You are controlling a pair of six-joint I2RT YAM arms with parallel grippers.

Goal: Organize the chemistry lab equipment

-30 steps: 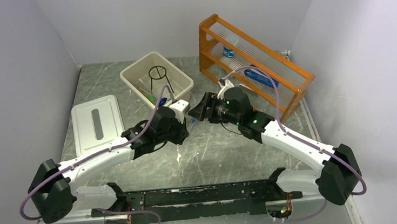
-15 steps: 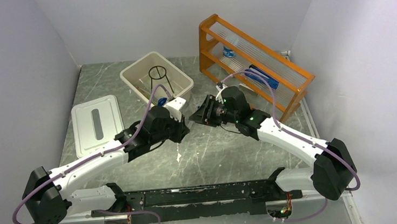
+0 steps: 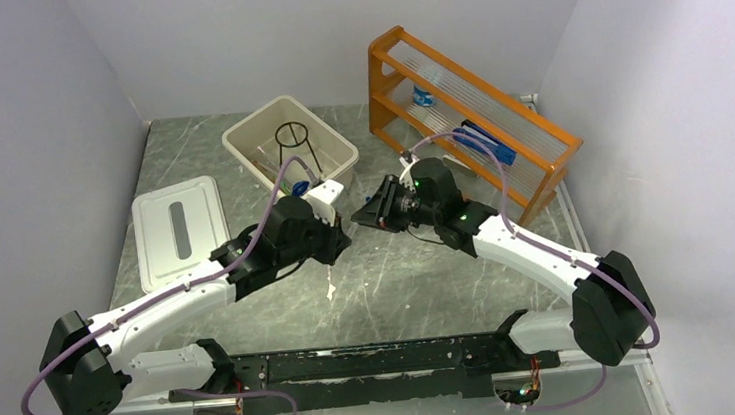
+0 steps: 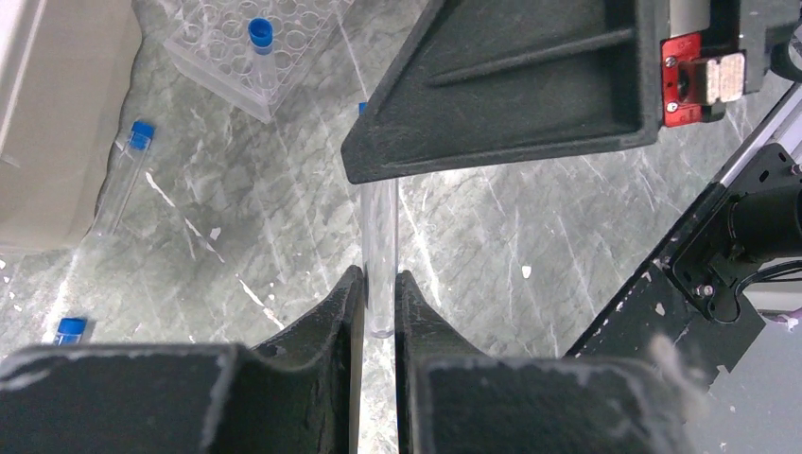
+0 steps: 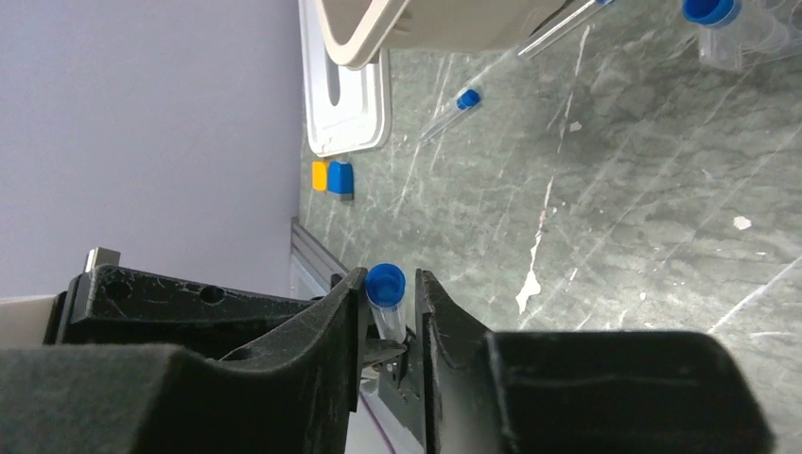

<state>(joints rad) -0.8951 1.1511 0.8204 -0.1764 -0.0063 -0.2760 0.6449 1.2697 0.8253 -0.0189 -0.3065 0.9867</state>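
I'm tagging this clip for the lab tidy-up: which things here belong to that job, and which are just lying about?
Part of the job: held test tube, loose test tube, tube rack, wire ring stand.
Just lying about: orange and blue blocks, orange shelf, white lid.

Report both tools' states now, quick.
Left tool: closed on the test tube, at its bottom end.
Right tool: around the same tube's capped end; grip cannot be told.

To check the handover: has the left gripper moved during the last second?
Yes. In the top view the left gripper moved slightly up.
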